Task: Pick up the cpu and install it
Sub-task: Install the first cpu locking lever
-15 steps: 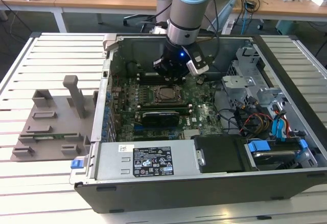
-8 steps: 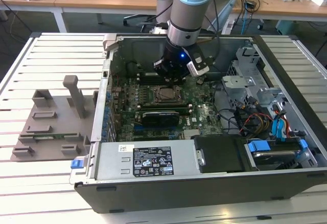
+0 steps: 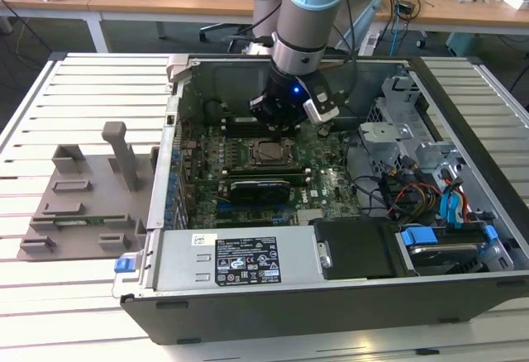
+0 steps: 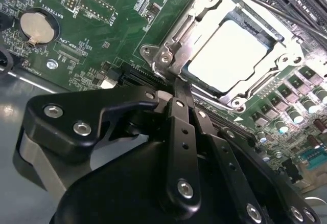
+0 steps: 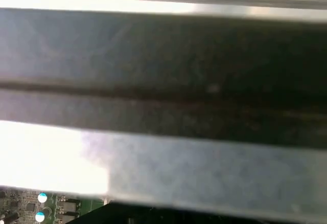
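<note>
The cpu point(image 4: 232, 55) lies flat in the metal socket frame point(image 4: 168, 55) on the green motherboard point(image 4: 102, 24); its pale silver top faces up. In the second wrist view my gripper point(image 4: 179, 88) has its black fingers point(image 4: 176, 127) pressed together with nothing between them, and their tips sit just at the frame's edge, beside the cpu. In the exterior view the gripper point(image 3: 277, 121) hangs inside the open computer case point(image 3: 248, 312), just behind the socket point(image 3: 266, 152).
A long black graphics card point(image 3: 260, 187) lies in front of the socket. The power supply point(image 3: 240, 261) and drive bays with blue tabs point(image 3: 450, 213) fill the case's front and right. A grey fixture plate point(image 3: 87, 197) sits on the slatted table to the left. A case wall point(image 5: 163, 81) looms close.
</note>
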`<state>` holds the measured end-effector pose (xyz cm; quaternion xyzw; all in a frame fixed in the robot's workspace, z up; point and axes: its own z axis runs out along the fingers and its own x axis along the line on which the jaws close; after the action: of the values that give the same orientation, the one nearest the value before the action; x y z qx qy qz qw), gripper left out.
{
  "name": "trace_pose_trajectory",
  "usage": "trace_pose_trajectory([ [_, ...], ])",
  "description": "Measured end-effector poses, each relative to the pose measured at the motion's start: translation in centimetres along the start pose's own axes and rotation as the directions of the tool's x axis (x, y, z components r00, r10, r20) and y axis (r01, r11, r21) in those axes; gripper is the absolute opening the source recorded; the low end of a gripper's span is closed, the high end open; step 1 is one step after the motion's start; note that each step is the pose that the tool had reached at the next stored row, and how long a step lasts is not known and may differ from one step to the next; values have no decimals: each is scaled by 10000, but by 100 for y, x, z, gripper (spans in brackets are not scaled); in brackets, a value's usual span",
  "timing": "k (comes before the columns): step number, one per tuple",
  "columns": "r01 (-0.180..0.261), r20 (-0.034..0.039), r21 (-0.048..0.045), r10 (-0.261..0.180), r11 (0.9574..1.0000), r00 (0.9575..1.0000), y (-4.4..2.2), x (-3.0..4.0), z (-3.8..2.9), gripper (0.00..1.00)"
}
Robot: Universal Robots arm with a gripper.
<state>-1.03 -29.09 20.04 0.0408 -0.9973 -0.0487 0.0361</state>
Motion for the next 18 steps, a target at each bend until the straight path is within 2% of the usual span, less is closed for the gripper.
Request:
trace_pose_trajectory([
  [2, -4, -4, 48, 4, 10000, 10000, 1, 1, -21, 11],
  [5, -14, -15, 174, 14, 9998, 10000, 7, 6, -80, 11],
  [7, -20, -23, 267, 21, 9996, 10000, 7, 6, -96, 11],
  [9, -23, -27, 313, 24, 9995, 10000, -3, 8, -98, 11],
  [11, -24, -26, 314, 25, 9995, 10000, -26, 10, -100, 11],
  [15, -25, -28, 318, 26, 9995, 10000, -29, 11, -107, 11],
  [18, -24, -28, 326, 25, 9995, 10000, -27, 12, -136, 11],
])
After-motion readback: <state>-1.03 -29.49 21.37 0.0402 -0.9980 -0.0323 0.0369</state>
